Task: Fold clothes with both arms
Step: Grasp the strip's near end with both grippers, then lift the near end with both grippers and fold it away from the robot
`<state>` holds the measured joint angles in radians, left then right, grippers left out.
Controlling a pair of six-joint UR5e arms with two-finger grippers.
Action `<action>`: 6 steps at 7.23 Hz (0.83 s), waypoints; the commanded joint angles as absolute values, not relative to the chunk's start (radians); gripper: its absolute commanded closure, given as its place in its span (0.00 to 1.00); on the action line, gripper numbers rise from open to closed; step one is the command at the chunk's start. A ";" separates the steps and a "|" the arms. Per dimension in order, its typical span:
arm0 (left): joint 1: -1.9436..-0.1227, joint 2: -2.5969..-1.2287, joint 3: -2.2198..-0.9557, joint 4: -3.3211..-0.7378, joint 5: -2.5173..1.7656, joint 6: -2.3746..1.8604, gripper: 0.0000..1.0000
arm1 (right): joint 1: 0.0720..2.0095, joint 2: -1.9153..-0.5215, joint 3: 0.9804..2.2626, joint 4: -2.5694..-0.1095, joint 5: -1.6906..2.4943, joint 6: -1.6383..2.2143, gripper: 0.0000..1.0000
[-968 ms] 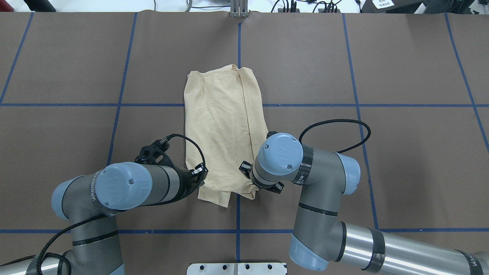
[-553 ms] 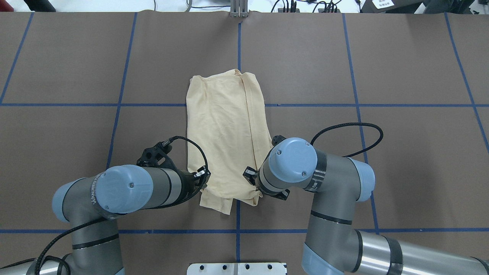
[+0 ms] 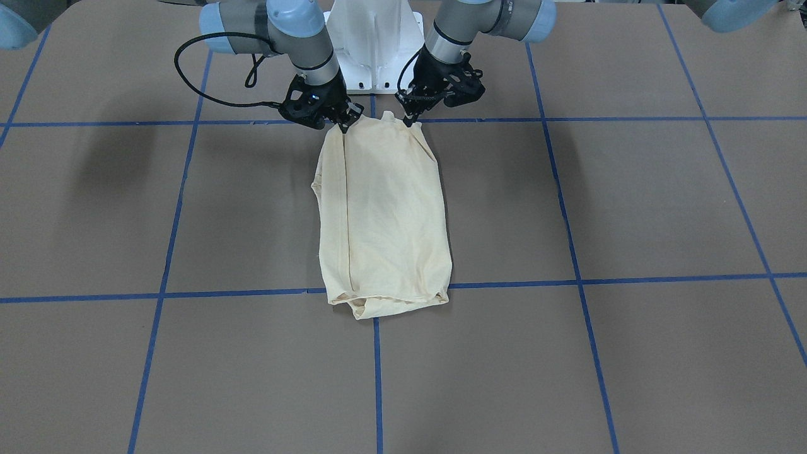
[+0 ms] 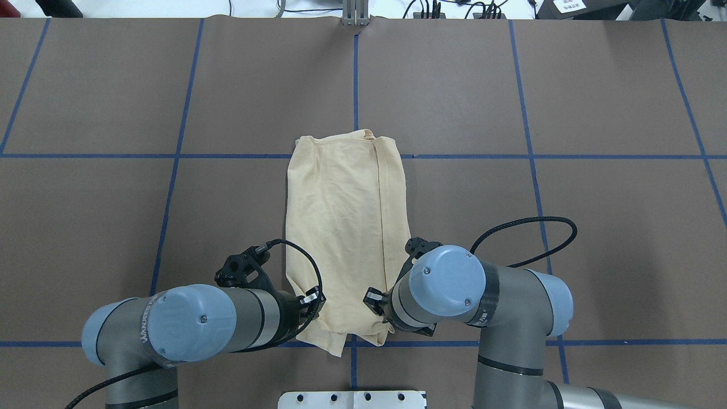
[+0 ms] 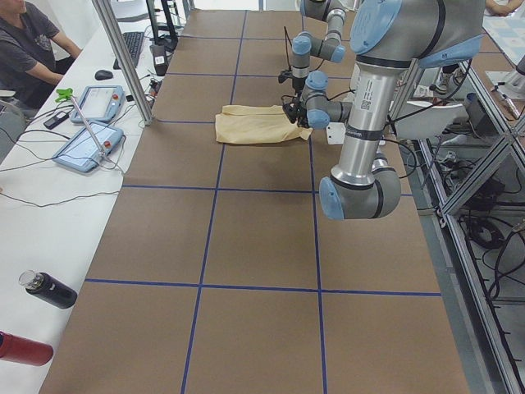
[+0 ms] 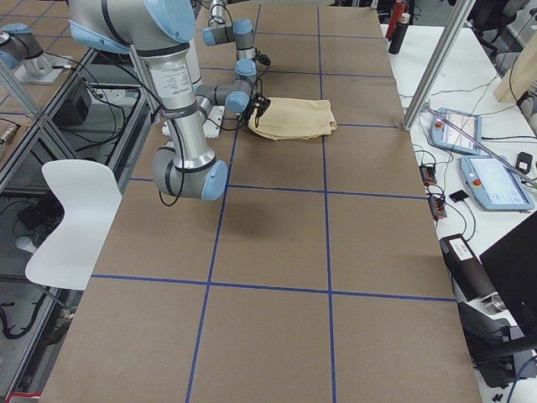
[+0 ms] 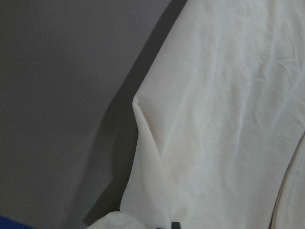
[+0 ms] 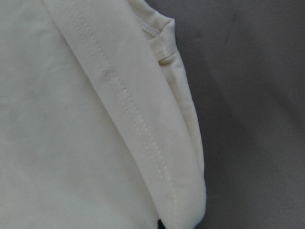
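Shirt (image 3: 384, 214), folded into a long strip, lying before the white base (image 3: 375, 44).
Left pincer (image 3: 409, 119) and right pincer (image 3: 344, 126) each pinch a base-side corner; lift both evenly, keeping the edge taut and level.

Pale cream-yellow folded shirt (image 4: 341, 227) lies mid brown table (image 4: 113, 227); left black gripper (image 4: 317, 299) at its robot-side left corner, right black gripper (image 4: 376, 299) at the right corner.

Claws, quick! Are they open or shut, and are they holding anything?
Left claw: shut on the shirt, at its edge nearest the robot.
Right claw: shut on the same edge of the shirt.
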<state>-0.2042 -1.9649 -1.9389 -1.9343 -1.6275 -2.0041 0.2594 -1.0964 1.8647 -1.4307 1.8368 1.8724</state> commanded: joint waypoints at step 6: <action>-0.476 -2.028 -1.964 -1.933 -1.696 -1.789 1.00 | 0.478 -1.072 1.904 -1.420 1.960 1.715 1.00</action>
<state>-0.3824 -2.0022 -1.9771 -1.9320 -1.6572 -1.8464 0.4410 -1.0876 1.9091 -1.4205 1.9600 1.7483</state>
